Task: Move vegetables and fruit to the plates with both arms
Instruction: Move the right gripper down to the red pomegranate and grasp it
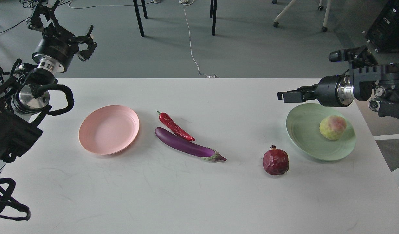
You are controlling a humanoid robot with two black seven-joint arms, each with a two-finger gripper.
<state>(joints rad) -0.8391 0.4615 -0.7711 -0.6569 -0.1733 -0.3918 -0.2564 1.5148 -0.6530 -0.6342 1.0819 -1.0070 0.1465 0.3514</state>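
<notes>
The purple eggplant (183,145) lies slantwise at the middle of the white table, with the red chili pepper (175,126) touching its far side. The pink plate (108,130) to their left is empty. The mint green plate (303,130) at the right holds the yellow-green fruit (332,127). The pomegranate (276,161) stands on the table just left of and nearer than the green plate. My left gripper (86,44) is open and empty, raised beyond the table's far left corner. My right gripper (281,96) hovers over the green plate's far left rim, pointing left, seen side-on and holding nothing.
The white table (199,195) runs across the view; its far edge is just behind the right gripper and its right edge is close to the green plate. Chair and table legs (139,19) and a white cable (191,42) are on the floor beyond.
</notes>
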